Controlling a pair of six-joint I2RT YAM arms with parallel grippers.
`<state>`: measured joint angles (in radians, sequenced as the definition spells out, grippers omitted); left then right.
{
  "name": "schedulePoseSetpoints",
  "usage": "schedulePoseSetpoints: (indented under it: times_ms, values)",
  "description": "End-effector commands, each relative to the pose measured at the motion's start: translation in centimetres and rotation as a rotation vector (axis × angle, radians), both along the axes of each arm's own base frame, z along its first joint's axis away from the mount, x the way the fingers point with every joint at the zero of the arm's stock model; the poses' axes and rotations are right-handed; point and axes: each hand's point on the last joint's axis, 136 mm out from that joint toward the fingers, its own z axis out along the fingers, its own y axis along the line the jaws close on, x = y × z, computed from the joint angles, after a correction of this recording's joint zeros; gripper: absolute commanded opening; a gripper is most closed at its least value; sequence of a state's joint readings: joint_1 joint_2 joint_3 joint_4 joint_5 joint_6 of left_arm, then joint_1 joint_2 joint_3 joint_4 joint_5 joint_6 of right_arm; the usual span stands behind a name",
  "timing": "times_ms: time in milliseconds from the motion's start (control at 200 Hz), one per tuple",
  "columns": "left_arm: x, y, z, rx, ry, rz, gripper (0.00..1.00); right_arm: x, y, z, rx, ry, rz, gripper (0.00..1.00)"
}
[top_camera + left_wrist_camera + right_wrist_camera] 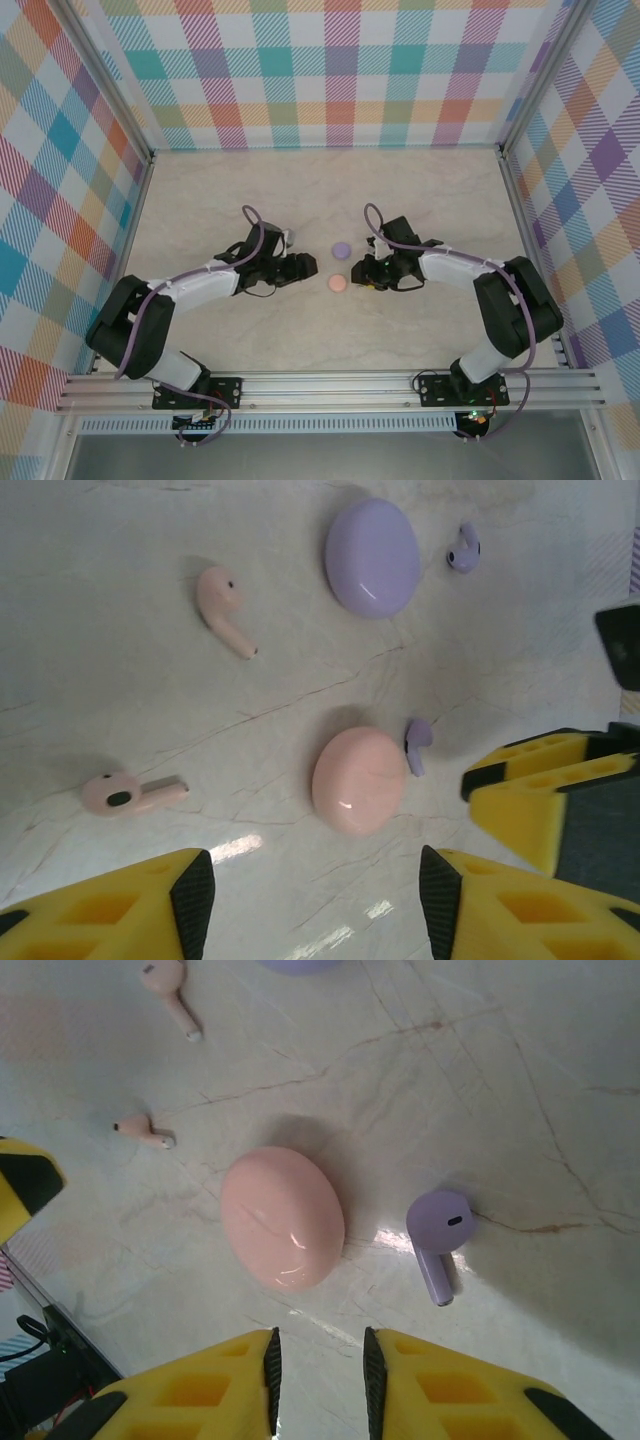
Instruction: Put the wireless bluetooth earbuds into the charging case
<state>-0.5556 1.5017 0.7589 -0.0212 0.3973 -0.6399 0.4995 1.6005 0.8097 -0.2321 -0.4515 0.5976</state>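
Two closed round charging cases lie mid-table, a pink one [337, 284] and a purple one [340, 248]. In the left wrist view the pink case [358, 780] sits just ahead of my left gripper [315, 900], whose jaws stand apart with nothing between them. Two pink earbuds [225, 605] [130, 793] lie to its left. One purple earbud [417, 743] lies near the pink case and another [463, 548] lies beside the purple case [372, 557]. My right gripper [320, 1385] has a narrow empty gap and hovers just short of the pink case [283, 1217] and a purple earbud [440, 1235].
The two grippers [305, 265] [358, 272] face each other across the cases, close together. The right gripper's yellow fingers [540, 800] reach into the left wrist view at the right. Checked walls enclose the marble tabletop [320, 190], with free room at the back.
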Motion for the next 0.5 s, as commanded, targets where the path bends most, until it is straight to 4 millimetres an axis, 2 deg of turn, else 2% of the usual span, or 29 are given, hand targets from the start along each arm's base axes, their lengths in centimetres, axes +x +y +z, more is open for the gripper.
schedulePoseSetpoints:
  times_ms: [0, 495]
  values:
    - [0.3, -1.8, 0.3, -0.034, 0.007, -0.034, 0.54, 1.3, 1.4, 0.6, 0.015, -0.008, -0.031, 0.27]
    - [0.4, -4.2, -2.0, -0.052, 0.076, -0.071, 0.44, 1.9, 2.3, -1.0, 0.019, 0.039, -0.056, 0.26]
